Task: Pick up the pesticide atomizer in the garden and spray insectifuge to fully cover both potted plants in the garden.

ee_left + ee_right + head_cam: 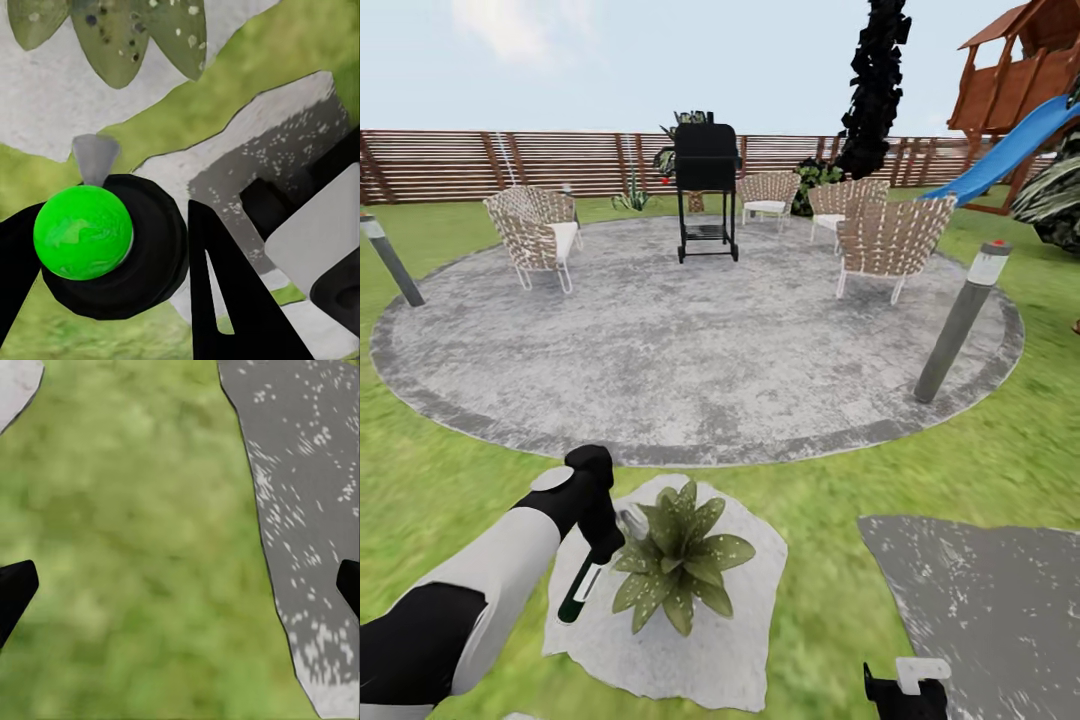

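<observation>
My left gripper (598, 535) is shut on the pesticide atomizer (582, 585), a slender dark-green bottle with a whitish label, held tilted with its base low. Its pale trigger head points toward a potted plant (680, 562), a low rosette of speckled olive leaves right beside it on a pale stepping stone (710, 650). In the left wrist view the atomizer's green base (82, 232) sits between the black fingers (225, 300), and the plant's leaves (112, 37) lie just past the nozzle. My right gripper (905, 692) hangs open over the grass; its fingertips (15, 596) stand wide apart.
A darker grey stepping stone (980, 590) lies at the right. Beyond is the round paved patch (690, 350) with wicker chairs (538, 235), a black grill (707, 190) and bollard lights (960, 325). A slatted fence (510, 160) and a blue slide (1005, 150) close the back.
</observation>
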Controlling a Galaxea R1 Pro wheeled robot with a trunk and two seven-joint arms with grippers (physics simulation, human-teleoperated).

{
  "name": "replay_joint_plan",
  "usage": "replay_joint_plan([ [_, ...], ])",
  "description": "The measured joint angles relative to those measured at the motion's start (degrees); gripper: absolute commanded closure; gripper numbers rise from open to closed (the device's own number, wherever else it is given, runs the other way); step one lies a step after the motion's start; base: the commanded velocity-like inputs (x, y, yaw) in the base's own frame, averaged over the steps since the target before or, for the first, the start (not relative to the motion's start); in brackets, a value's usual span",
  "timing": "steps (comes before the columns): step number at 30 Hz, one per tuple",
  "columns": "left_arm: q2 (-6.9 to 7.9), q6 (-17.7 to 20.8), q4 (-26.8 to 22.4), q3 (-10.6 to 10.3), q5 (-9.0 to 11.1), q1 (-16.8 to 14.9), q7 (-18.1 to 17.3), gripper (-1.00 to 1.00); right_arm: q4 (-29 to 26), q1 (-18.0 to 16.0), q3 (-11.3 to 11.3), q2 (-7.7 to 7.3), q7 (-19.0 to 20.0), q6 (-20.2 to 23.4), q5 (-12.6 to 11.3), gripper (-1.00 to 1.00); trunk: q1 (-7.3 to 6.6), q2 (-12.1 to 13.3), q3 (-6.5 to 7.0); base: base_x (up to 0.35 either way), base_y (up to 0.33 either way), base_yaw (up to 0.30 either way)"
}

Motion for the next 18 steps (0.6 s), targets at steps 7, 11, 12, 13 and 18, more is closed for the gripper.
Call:
replay_joint_plan([
  [7, -0.45, 0.00, 0.00, -0.08, -0.02, 0.24, 0.34, 1.00, 0.00, 0.00, -0.02, -0.28, -0.02, 0.06, 0.00, -1.00, 0.01, 0.00, 0.00, 0.250, -0.152, 0.007],
  [11, -0.20, 0.00, 0.01, -0.02, -0.07, 0.30, 0.35, 1.00, -0.01, 0.00, -0.01, -0.28, -0.01, 0.01, 0.00, -1.00, 0.03, 0.00, 0.00, 0.047, -0.030, 0.000],
  [12, -0.01, -0.01, 0.01, -0.01, -0.08, 0.33, 0.35, 1.00, -0.05, 0.00, -0.01, -0.27, -0.01, 0.00, -0.05, -1.00, 0.03, 0.00, 0.00, 0.005, -0.003, 0.005],
  [13, 0.09, 0.00, 0.01, 0.00, -0.07, 0.37, 0.35, 1.00, -0.02, 0.00, -0.01, -0.27, -0.01, 0.00, -0.03, -1.00, 0.03, 0.00, 0.00, 0.003, -0.002, 0.082],
  [18, 0.00, 0.00, 0.00, 0.05, -0.05, 0.50, 0.35, 1.00, 0.00, 0.00, -0.02, -0.11, -0.02, 0.03, -0.01, -1.00, 0.03, 0.00, 0.00, 0.001, 0.000, 0.221],
])
